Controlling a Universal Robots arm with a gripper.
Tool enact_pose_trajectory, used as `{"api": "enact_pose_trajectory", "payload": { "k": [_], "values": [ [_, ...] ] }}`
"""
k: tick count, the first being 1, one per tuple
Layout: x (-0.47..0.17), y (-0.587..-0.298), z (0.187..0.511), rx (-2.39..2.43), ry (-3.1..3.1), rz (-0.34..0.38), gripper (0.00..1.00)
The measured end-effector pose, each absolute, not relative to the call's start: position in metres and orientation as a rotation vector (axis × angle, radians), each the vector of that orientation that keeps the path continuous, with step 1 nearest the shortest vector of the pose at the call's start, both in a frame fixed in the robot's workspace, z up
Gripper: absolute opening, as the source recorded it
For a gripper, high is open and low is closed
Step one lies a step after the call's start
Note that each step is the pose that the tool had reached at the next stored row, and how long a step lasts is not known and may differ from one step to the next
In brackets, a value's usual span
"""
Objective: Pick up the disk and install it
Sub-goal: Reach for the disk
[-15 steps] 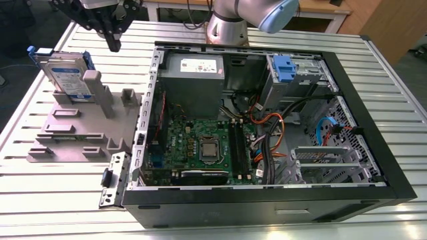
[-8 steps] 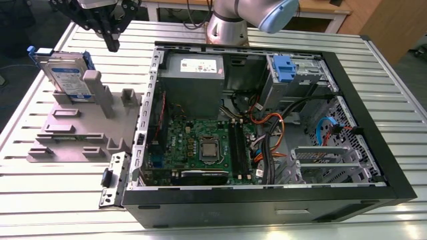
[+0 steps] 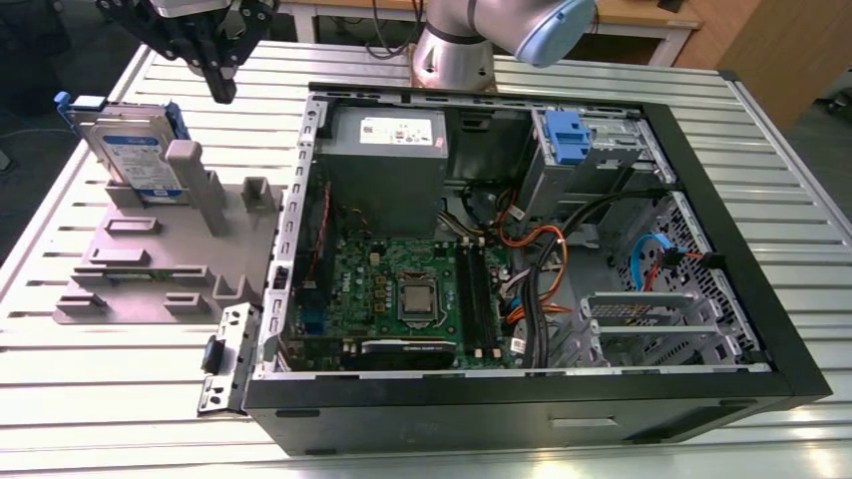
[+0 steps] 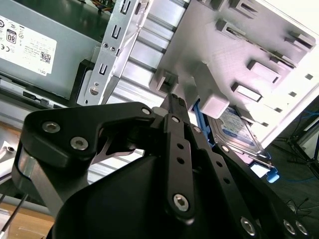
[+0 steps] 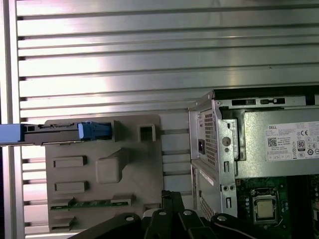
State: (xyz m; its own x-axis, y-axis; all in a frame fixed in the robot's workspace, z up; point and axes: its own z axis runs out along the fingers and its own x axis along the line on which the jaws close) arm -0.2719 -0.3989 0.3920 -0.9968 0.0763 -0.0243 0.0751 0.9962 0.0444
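A grey moulded plastic fixture (image 3: 134, 269) lies under and just to one side of the gripper (image 3: 222, 92), and the disk (image 3: 138, 152) is held upright on its edge in the fixture slot nearest the gripper. The gripper's black fingers are seen drawn together with nothing between them, raised above the disk's top edge and apart from it. On the gripper's other side an open computer case (image 3: 533, 404) lies with its open face upward. In it a boxy grey power supply (image 3: 386, 135) sits in the corner closest to the gripper. Farther off are seen a green motherboard (image 3: 386, 279), orange and black cables (image 3: 533, 249) and a drive bay with a blue latch (image 3: 566, 135). The disk is flat and silver, with a white-and-blue label and a blue plastic bracket around it. In the first wrist view it is seen edge-on. The fixture is matt, with blocky ribs and rectangular pockets. The ribbed aluminium table (image 3: 134, 399) is bare around the fixture, and a narrow strip of it is left between the fixture and the case's perforated metal wall below the gripper.
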Motion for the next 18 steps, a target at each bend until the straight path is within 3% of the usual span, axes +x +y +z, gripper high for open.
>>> {"api": "enact_pose_trajectory", "payload": {
  "k": [18],
  "values": [
    [-0.287,-0.399,0.392,0.118,3.113,0.068,0.11]
  ]
}}
